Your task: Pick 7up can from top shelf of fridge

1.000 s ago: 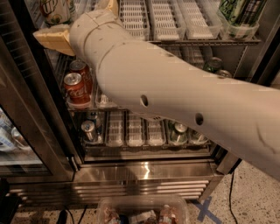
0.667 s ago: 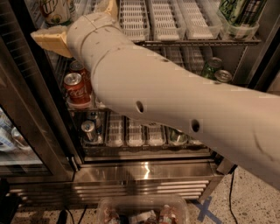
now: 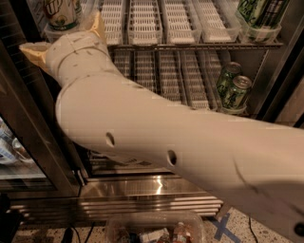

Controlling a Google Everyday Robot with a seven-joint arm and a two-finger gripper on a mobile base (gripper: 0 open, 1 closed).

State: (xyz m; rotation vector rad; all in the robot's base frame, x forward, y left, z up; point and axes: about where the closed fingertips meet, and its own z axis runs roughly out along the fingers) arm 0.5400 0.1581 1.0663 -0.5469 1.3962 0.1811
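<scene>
The 7up can (image 3: 61, 11), pale with green lettering, stands at the left end of the top shelf (image 3: 190, 21), a wire rack with white slotted lanes. My gripper (image 3: 64, 38) is just below and in front of the can. Its cream fingers are spread open, one fingertip (image 3: 29, 50) out to the left and one (image 3: 98, 23) to the right of the can. Nothing is held. My thick white arm (image 3: 156, 137) crosses the view and hides the fridge's lower racks. The fridge's steel base (image 3: 156, 187) shows below.
Dark green striped cans stand at the top shelf's right end (image 3: 260, 12) and on the rack below at the right (image 3: 232, 85). A dark door frame (image 3: 28, 142) runs down the left. A clear bin (image 3: 156, 230) of items sits on the floor.
My arm has swung slightly down and across, now covering the red cans and the lower rack. The gripper has shifted a little left and stays just under the 7up can.
</scene>
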